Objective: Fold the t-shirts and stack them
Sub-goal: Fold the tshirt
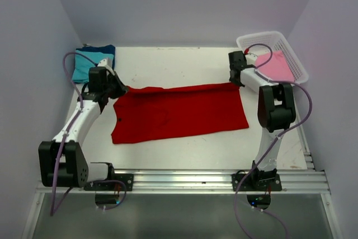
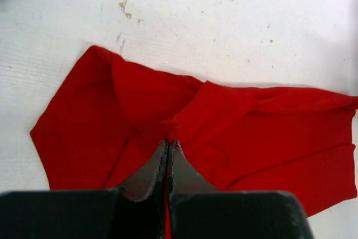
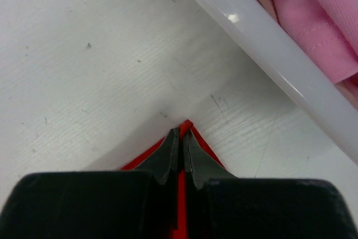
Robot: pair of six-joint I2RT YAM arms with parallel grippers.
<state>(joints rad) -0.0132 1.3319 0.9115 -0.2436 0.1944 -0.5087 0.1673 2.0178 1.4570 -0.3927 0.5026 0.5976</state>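
The red t-shirt (image 1: 179,113) lies spread across the middle of the table, its far edge stretched between my two grippers. My left gripper (image 1: 122,88) is shut on the shirt's far left part; the left wrist view shows red cloth (image 2: 235,121) pinched at the fingertips (image 2: 168,145). My right gripper (image 1: 237,82) is shut on the far right corner, and a red tip (image 3: 186,124) pokes out between the fingers (image 3: 180,135). A teal t-shirt (image 1: 89,62) and a dark blue one (image 1: 106,50) lie folded at the far left. A pink t-shirt (image 1: 275,65) lies in the basket.
The white lattice basket (image 1: 296,60) stands at the far right corner; its rim (image 3: 268,54) crosses the right wrist view close behind the gripper. White walls enclose the table on three sides. A metal rail (image 1: 184,180) runs along the near edge.
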